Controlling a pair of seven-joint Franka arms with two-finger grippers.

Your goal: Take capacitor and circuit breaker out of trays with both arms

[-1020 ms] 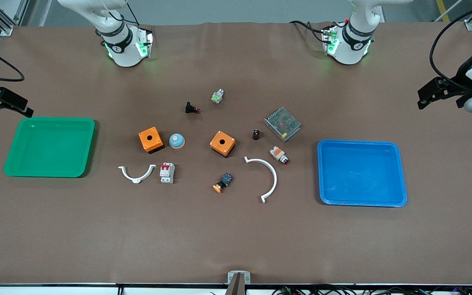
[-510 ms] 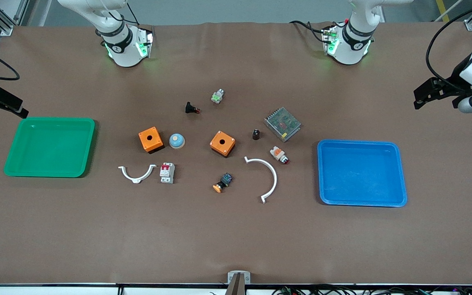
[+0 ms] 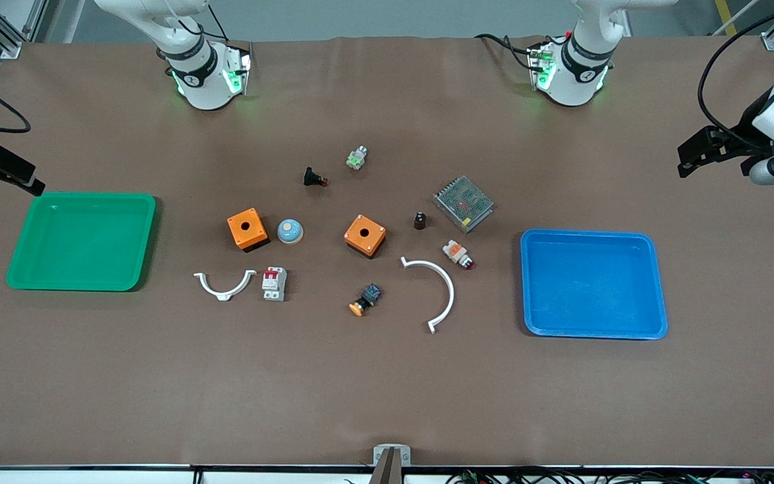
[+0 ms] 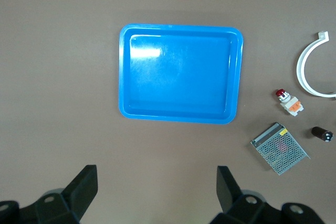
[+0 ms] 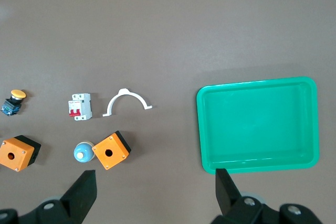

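A brown matte table [image 3: 387, 376] fills the front view, with grey floor showing past its edge by the two robot bases and a strip of cables along the edge nearest the camera. A green tray [image 3: 17, 269] lies toward the right arm's end, a blue tray [image 3: 656, 282] toward the left arm's end, and the small parts are scattered between them. The capacitor [image 3: 419, 220] stands upright, its axis vertical and its lighter top facing up, just beside a metal mesh box [image 3: 463, 203] and between that box and an orange box [image 3: 365, 236]. The breaker [image 3: 274, 283] lies flat, its long axis running from the bases' edge toward the front camera, the red lever at the end farther from that camera; a white curved clip [image 3: 224, 285] lies just beside it and a second orange box [image 3: 247, 229] sits farther from the camera. The left gripper [image 3: 689, 161] hangs in the air over bare table at the left arm's end, near the blue tray, its fingers [image 4: 84, 187] spread wide and holding nothing. The right gripper [image 3: 27, 183] hangs over the table near the green tray's edge, fingers [image 5: 84, 190] likewise wide apart and empty
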